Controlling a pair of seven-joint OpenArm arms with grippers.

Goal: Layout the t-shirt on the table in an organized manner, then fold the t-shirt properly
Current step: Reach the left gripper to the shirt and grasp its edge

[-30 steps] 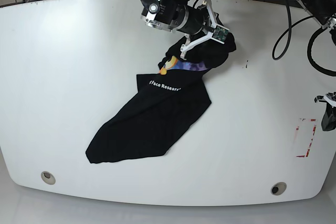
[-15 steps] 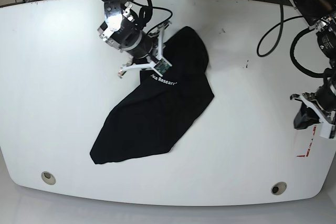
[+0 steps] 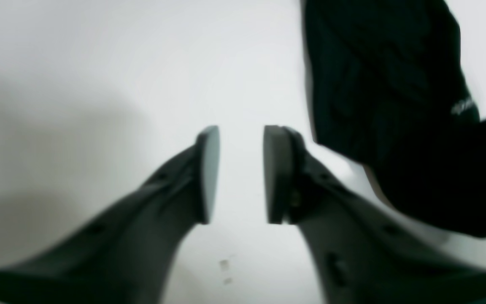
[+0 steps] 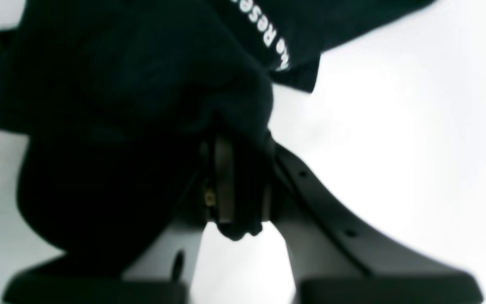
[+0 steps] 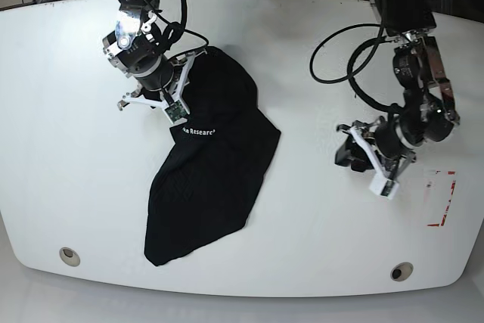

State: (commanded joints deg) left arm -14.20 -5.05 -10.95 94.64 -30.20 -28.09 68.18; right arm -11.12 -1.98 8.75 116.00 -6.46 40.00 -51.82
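Observation:
The black t-shirt (image 5: 212, 164) lies bunched in a long diagonal strip on the white table (image 5: 68, 179), with white lettering across it. My right gripper (image 5: 184, 85) is shut on the shirt's upper end. In the right wrist view, black cloth (image 4: 141, 84) is pinched in that gripper (image 4: 238, 185). My left gripper (image 5: 345, 149) hovers open over bare table to the right of the shirt, apart from it. The left wrist view shows this gripper (image 3: 241, 173) holding nothing, with the t-shirt (image 3: 386, 84) at the upper right.
Two round grommet holes (image 5: 69, 256) (image 5: 401, 271) sit near the table's front edge. Red tape marks (image 5: 441, 198) lie at the right. Black cables (image 5: 340, 43) loop over the far right part of the table.
My right gripper has dragged the shirt's upper end leftward, while the shirt's lower end stayed roughly in place. My left arm has swung in from the right edge toward the middle.

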